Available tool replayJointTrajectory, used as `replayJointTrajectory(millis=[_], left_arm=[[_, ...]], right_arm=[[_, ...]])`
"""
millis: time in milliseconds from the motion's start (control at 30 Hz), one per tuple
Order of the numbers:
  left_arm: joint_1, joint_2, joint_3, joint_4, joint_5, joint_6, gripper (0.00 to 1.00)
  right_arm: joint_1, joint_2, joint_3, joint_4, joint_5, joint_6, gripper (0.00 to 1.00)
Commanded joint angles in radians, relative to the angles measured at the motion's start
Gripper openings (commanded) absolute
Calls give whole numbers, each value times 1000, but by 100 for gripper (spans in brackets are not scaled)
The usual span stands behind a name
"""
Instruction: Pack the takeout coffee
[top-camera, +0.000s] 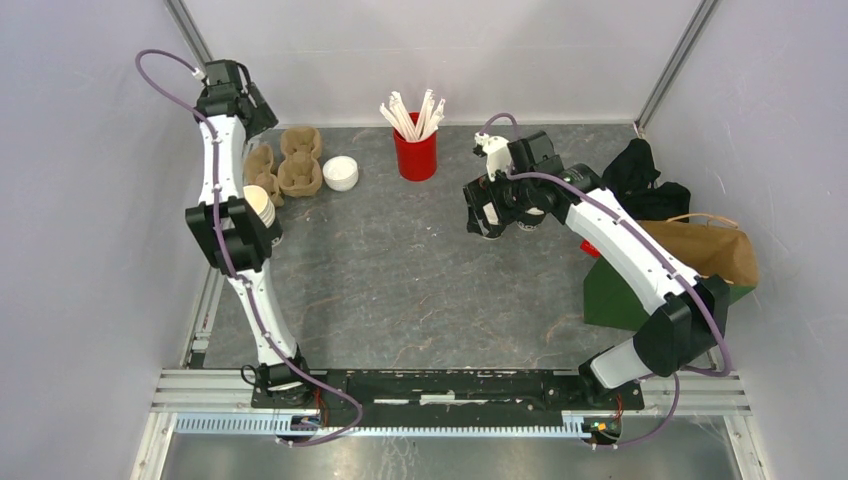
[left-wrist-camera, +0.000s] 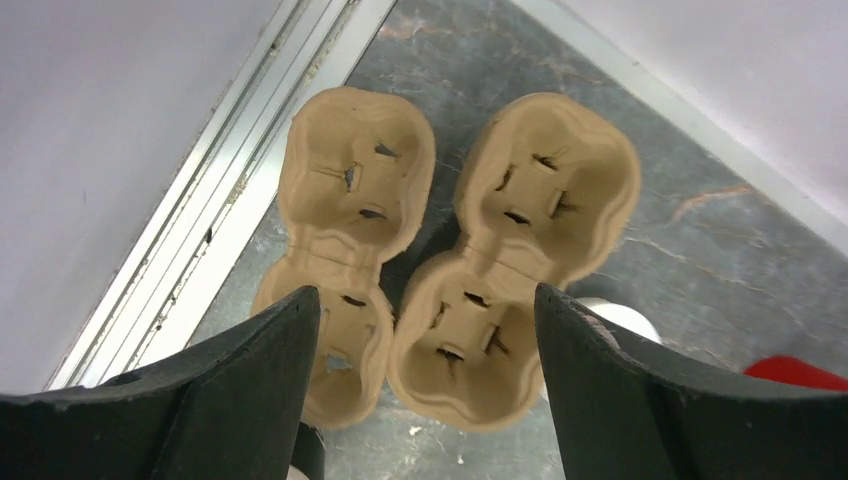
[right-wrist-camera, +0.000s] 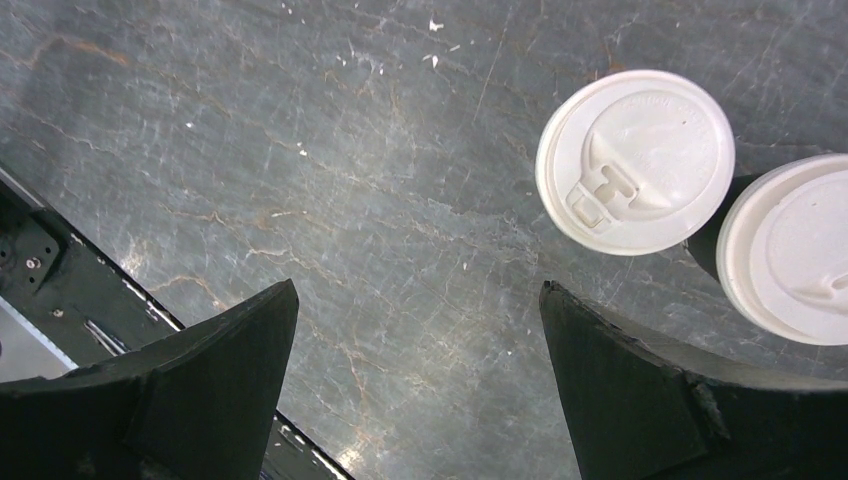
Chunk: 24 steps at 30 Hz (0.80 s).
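At upper left, top view, we note brown moulded-pulp cup carriers (top-camera: 300, 160). Left wrist: left gripper (left-wrist-camera: 425, 295) spread, empty, over them. Right wrist: right gripper (right-wrist-camera: 418, 290) spread, empty; two white-lidded black paper cups (right-wrist-camera: 635, 160) (right-wrist-camera: 790, 250) upper right.

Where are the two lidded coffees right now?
Right half of the table: the right wrist view shows one lidded cup beside the second lidded cup, both standing just outside the open right claw.

Grey table (top-camera: 420, 290) bearing pulp carriers (left-wrist-camera: 545, 190), lidded cups (right-wrist-camera: 635, 160), red holder (top-camera: 415, 155)
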<state>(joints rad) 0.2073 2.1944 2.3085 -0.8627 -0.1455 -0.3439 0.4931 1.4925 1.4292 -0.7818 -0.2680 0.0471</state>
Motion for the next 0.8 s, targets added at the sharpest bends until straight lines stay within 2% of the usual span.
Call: replayJointTrajectory(millis=[0, 67, 267, 467, 567, 767], left_arm=[[3, 85, 73, -23, -54, 57, 81], [2, 110, 75, -15, -64, 58, 76], [3, 192, 106, -12, -84, 72, 70], [3, 238, 111, 0, -116, 79, 53], [3, 258, 117, 14, -103, 82, 51], [3, 281, 115, 48, -88, 97, 55]], right_arm=[[-5, -11, -16, 29, -16, -20, 98], [-4, -12, -17, 28, -17, -22, 98], [-4, -5, -15, 24, -12, -20, 98], [-5, 18, 9, 23, -19, -12, 98], [-5, 30, 17, 24, -27, -8, 98], [-5, 42, 25, 20, -34, -4, 98]])
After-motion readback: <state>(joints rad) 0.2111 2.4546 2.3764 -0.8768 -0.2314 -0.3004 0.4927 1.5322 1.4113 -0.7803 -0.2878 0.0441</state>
